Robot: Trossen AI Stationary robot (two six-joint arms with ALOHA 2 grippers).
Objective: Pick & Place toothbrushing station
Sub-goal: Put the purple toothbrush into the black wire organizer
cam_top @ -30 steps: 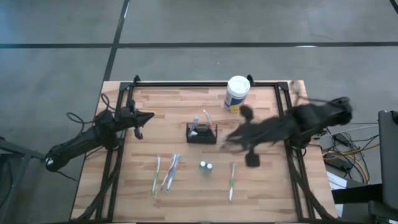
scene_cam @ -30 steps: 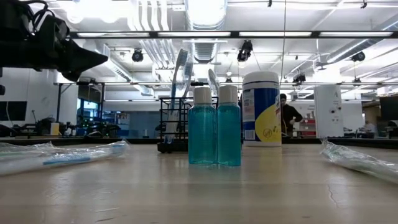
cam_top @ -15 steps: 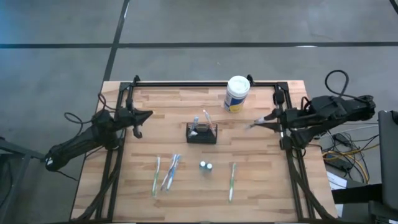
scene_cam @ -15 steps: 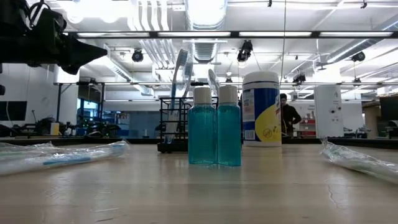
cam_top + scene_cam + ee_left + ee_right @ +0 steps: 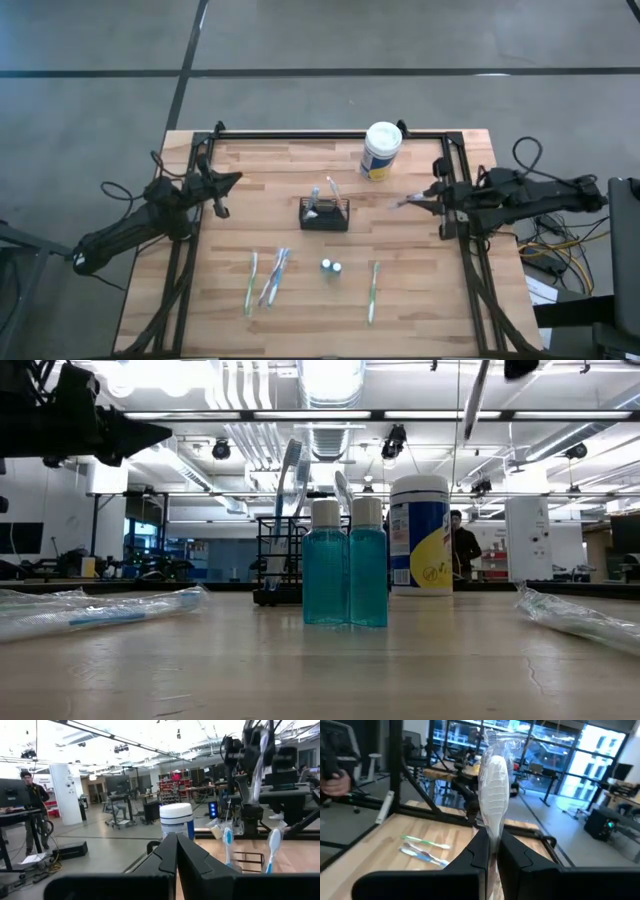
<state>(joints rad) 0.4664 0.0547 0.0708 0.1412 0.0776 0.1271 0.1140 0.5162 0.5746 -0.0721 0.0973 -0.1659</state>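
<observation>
Since the earlier frame the right tool (image 5: 400, 203) has drawn back from mid-table to the right edge, jaws clamped on a wrapped toothbrush (image 5: 493, 795) held blade-up. Left tool (image 5: 232, 180), jaws together and empty, waits at the left edge. The toothbrushing station (image 5: 324, 213), a black mesh caddy already bearing two brushes, stands at centre, just in front of the white canister (image 5: 381, 150). Next, judged: carry the brush over the caddy, upright, and lower it into a free cell without nudging the mouthwash bottles (image 5: 331, 267). Wooden tabletop (image 5: 420, 290), loose toothbrushes (image 5: 268, 278) in front; open workshop beyond.
</observation>
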